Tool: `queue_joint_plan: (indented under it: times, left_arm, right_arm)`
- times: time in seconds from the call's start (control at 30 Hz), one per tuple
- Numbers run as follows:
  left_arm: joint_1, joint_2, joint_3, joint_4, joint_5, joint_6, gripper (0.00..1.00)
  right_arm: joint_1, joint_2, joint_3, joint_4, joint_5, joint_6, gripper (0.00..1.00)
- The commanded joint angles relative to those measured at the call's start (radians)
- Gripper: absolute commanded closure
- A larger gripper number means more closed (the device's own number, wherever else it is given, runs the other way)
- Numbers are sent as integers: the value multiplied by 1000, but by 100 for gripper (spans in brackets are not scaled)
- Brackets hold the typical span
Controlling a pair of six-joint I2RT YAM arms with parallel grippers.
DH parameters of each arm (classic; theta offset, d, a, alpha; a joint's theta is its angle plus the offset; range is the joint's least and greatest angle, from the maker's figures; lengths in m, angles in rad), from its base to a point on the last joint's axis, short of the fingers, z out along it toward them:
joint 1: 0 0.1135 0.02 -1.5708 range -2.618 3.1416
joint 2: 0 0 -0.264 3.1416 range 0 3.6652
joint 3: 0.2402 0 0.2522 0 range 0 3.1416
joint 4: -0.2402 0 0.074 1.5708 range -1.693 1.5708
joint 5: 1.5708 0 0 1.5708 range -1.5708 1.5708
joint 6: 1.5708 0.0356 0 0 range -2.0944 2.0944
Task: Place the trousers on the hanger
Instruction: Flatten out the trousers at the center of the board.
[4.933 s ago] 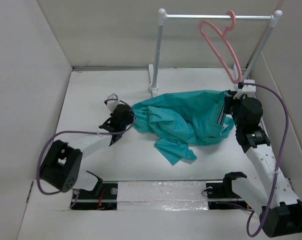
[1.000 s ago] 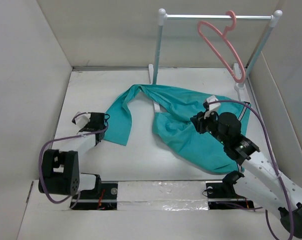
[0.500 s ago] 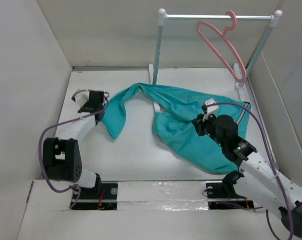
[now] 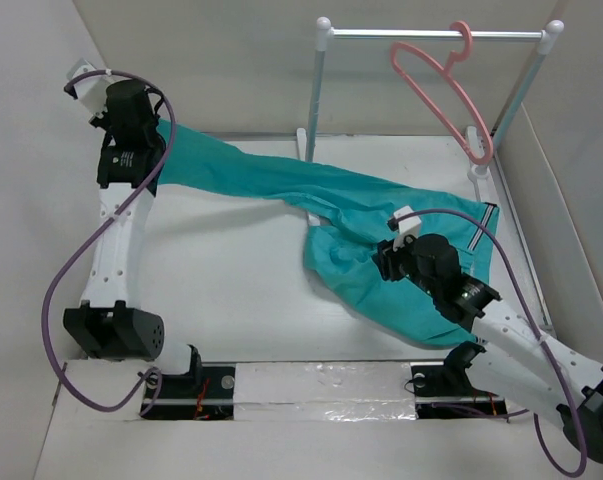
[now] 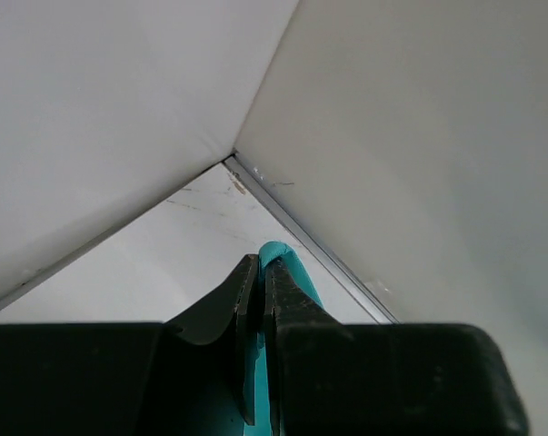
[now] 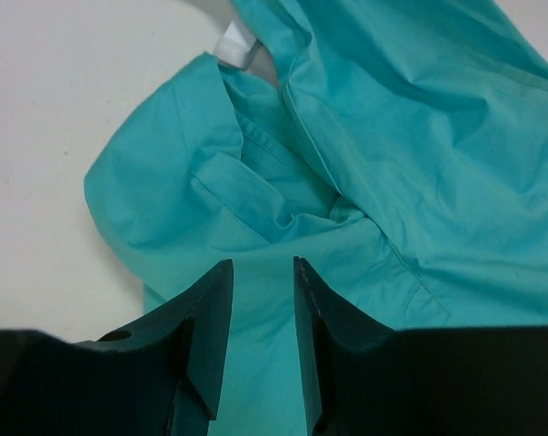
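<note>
while left pincer (image 5: 260, 272) clamps a trousers (image 4: 281, 180) leg, held high | right pincer (image 6: 260, 277) part-open over them; empty

You have bare table (image 4: 231, 310) across the near-left and middle, open to either gripper. The trousers (image 4: 401, 215) bar the far side. One leg stretches raised off the surface from the left gripper (image 5: 261, 271), which is clamped on it high in the far-left corner close to both walls (image 5: 392, 136), down to the heap covering the right half. The rail stand (image 4: 317, 95) fences the far right. The hanger (image 4: 443, 95) slants across the right part of its gap, leaving room under the rail beside the left post.
</note>
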Motion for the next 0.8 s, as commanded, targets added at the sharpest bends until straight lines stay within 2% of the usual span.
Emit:
queue_joint_plan:
  times: [0.0, 0.1, 0.17, 0.37, 0.53, 0.57, 0.6, 0.63, 0.67, 0.7, 0.77]
  left_arm:
    - [-1, -112, 39, -26, 47, 79, 100]
    - [-11, -199, -12, -8, 74, 76, 100]
    - [-35, -244, -12, -17, 65, 85, 100]
    - [-44, -298, 34, -32, 62, 105, 100]
    - [-31, -218, -32, 5, 34, 109, 100]
    - [-21, -171, -39, 23, 34, 108, 100]
    - [-9, -143, -43, 32, 41, 99, 100]
    - [2, -114, -40, 40, 40, 96, 100]
    - [2, -44, -29, 52, 28, 99, 100]
    - [11, -6, -17, 57, 3, 105, 100]
    - [23, 122, 51, 58, -6, 120, 100]
  right_arm:
    - [11, 23, 50, 37, 20, -6, 52]
    - [20, 29, 65, 54, 5, -6, 40]
    - [20, 33, 76, 57, 0, -6, 36]
    - [20, 6, 96, 33, 33, -11, 36]
    - [20, 9, 117, 7, 103, -11, 39]
    - [8, 9, 121, -4, 120, 1, 41]
    - [-16, 9, 121, -8, 146, 8, 54]
    - [-36, 7, 115, -7, 148, 11, 63]
    - [-62, 7, 111, -4, 145, 18, 74]
    - [-90, 9, 107, 7, 108, 18, 97]
    - [-185, 16, 107, 7, 45, 17, 100]
